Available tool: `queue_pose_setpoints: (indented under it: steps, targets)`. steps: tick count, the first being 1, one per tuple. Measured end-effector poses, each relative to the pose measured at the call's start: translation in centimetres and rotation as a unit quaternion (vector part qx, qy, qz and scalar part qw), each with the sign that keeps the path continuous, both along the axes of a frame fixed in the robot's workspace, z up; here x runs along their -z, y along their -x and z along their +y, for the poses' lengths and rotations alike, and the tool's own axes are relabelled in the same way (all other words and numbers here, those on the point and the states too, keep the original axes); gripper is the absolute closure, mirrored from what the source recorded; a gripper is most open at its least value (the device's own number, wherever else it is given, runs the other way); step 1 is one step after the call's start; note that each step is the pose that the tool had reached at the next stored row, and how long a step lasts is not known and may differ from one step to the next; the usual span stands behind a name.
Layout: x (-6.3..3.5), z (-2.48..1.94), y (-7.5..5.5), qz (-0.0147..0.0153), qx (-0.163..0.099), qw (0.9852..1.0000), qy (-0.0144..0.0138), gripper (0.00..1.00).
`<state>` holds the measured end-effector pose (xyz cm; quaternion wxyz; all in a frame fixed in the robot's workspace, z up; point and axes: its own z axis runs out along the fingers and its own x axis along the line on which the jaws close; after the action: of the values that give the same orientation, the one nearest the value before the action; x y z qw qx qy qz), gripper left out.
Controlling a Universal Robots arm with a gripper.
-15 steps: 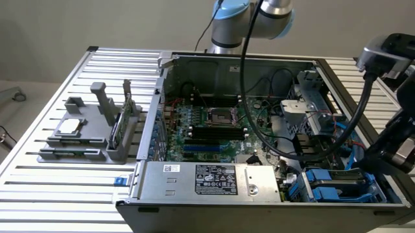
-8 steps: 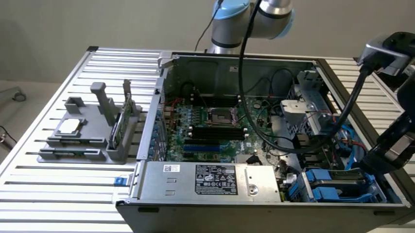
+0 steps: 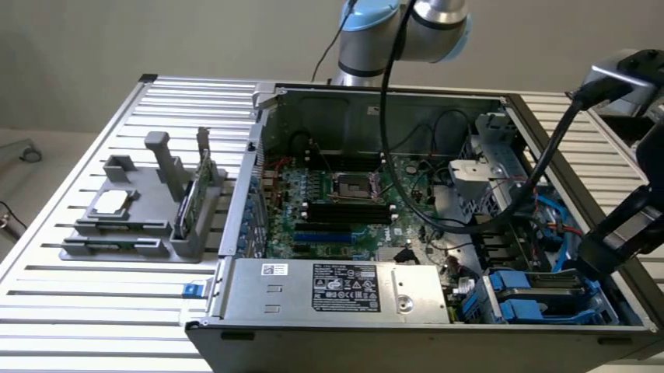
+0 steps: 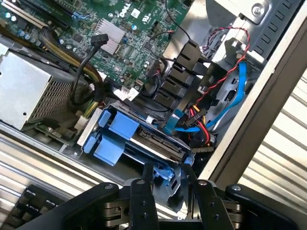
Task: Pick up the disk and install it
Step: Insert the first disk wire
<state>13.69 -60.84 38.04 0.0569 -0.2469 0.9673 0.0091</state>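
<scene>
Seen from the exterior view, an open computer case [image 3: 415, 332] lies on a slatted metal surface [image 3: 104, 326], with the arm [image 3: 405, 31] reaching over it from behind and bending down at the exterior view's right. The disk [image 3: 527, 286] sits in the drive bay at the case's near corner on that side, its blue carrier showing beside a tangle of cables. A grey power supply [image 3: 280, 299] lies next to it. Its black label [image 3: 346, 286] carries white print too small to read, and a small white sticker [image 3: 273, 269] sits near its edge. Well apart, outside the case on the exterior view's left, a grey holder [image 3: 124, 241] carries a square silver chip [image 3: 112, 202] and an upright green card [image 3: 190, 198].

Closer in, the wrist view shows the fingers [image 4: 146, 184] part open at the blue near end of the disk [image 4: 144, 139], which lies nearly flat in its bay. Red and yellow wires [image 4: 196, 117] and a flat blue cable [image 4: 240, 81] run just beside it. On the green board [image 4: 144, 28], white lettering [image 4: 123, 10] looks like "Dell", near a ribbed silver block [image 4: 109, 36].
</scene>
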Motion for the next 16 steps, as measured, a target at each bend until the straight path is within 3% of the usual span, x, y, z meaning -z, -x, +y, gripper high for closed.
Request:
queue_pose_setpoints:
  steps: [4, 8, 12, 16]
  targets:
    - [0.01, 0.0, 0.0, 0.0, 0.036, 0.9994, 0.0, 0.63]
    - [0.02, 0.0, 0.0, 0.0, 0.072, 0.9974, 0.0, 0.63]
    - [0.03, 0.0, 0.0, 0.0, 0.109, 0.9941, 0.0001, 0.63]
    - [0.05, 0.0, 0.0, 0.0, 0.144, 0.9895, 0.0, 0.63]
